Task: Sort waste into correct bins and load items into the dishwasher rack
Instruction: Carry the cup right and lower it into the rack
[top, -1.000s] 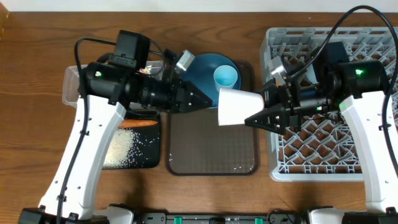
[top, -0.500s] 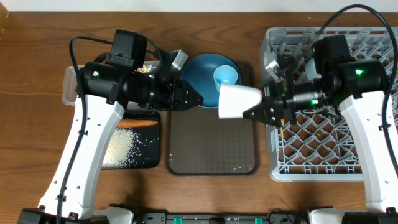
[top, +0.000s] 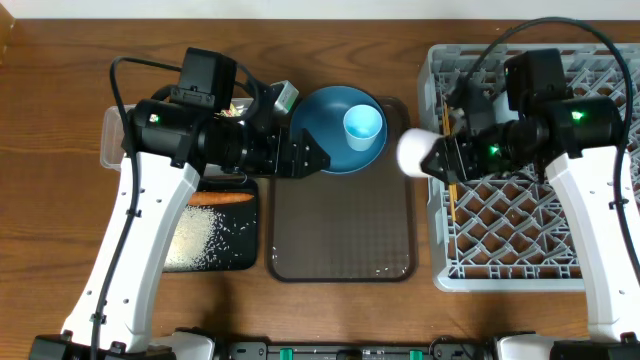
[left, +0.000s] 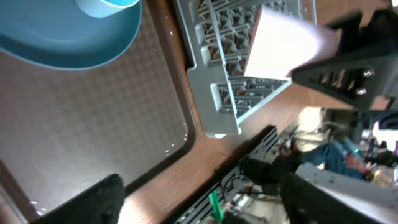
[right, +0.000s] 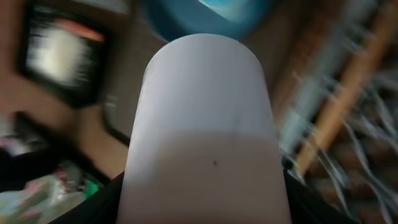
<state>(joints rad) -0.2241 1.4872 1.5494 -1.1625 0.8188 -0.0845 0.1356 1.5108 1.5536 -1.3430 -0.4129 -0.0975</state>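
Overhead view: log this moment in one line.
right gripper: shut on pale cup, at rack left edge | left gripper: open, empty, beside blue plate | blue cup: on plate

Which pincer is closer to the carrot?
Left. The left pincer hangs a little beyond and right of the carrot; the right pincer, gripping a pale cup, is far off at the rack's edge.

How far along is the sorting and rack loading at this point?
Done: rice and carrot lie in the black tray; a chopstick lies in the rack. In hand: the right hand holds a pale cup at the rack's edge. Remaining: the blue plate and light blue cup on the brown tray.
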